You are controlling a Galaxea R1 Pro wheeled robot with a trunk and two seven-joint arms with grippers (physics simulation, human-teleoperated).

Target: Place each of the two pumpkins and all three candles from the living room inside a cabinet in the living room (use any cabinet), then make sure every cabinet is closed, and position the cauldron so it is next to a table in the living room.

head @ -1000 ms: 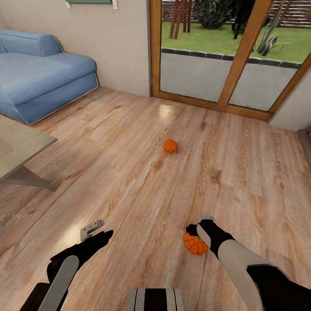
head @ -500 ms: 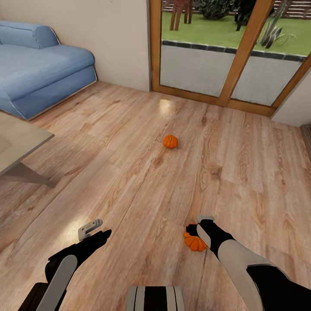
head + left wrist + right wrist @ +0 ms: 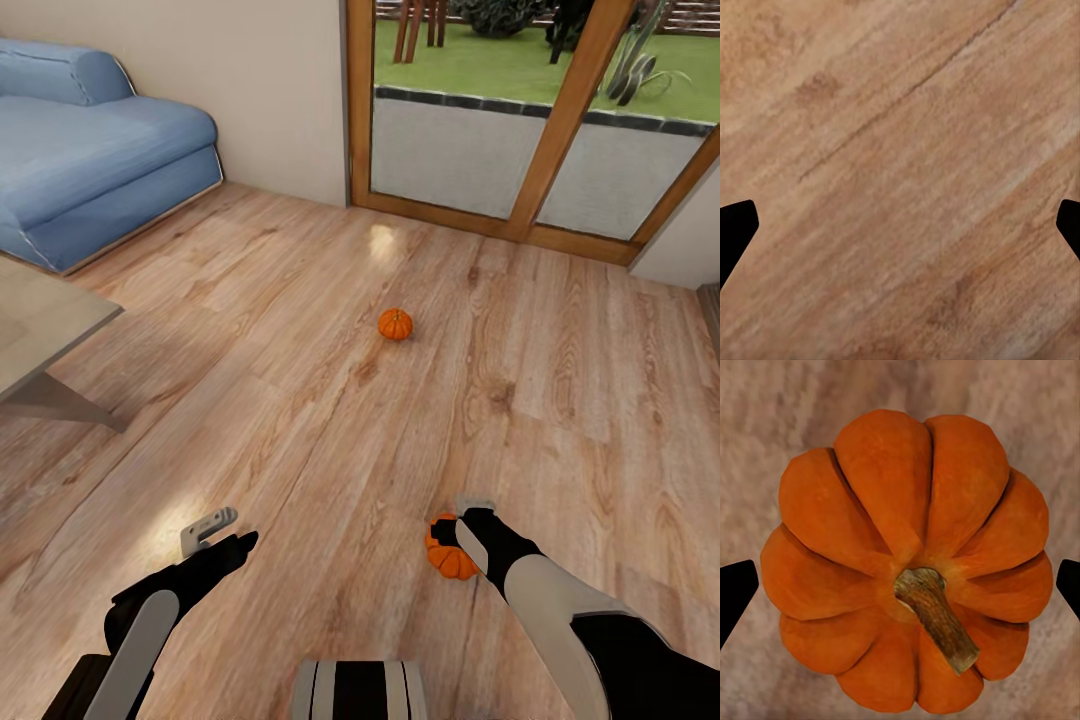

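Wooden floor [image 3: 300,400] takes up most of the head view; blue sofa [image 3: 90,150] at far left against the wall, glazed garden door [image 3: 520,120] ahead. A corner of the coffee table [image 3: 40,330] — the grey surface the cauldron must end beside — juts in at the left edge. No cabinet, candles or cauldron here.

Your right gripper [image 3: 455,535] hangs low over the floor with the near pumpkin [image 3: 448,555] between its jaws. The right wrist view looks straight down on it [image 3: 907,562]: ribbed orange skin, woody stem leaning off-centre, the two black jaw tips at either edge, wider than the fruit and not touching it. So: jaws open, straddling, not yet gripping. Whether the pumpkin rests on the floor I cannot tell for certain, though it looks so.

Handling, as judgement: small, light, stiff-skinned — it should neither crush nor sag. The risk is the round, smooth shape; a grip above or below the widest girth could squeeze it out and send it rolling. Take it across the middle, pads seated on opposite ribs or in the grooves, and leave the stem alone — thin, tilted, a poor hold.

The second pumpkin [image 3: 395,324] sits on open floor well ahead, near the middle of the room, clear on every side.

Your left gripper [image 3: 215,530] hovers over bare boards, jaws spread wide and holding nothing; its wrist view gives plank grain between the tips.
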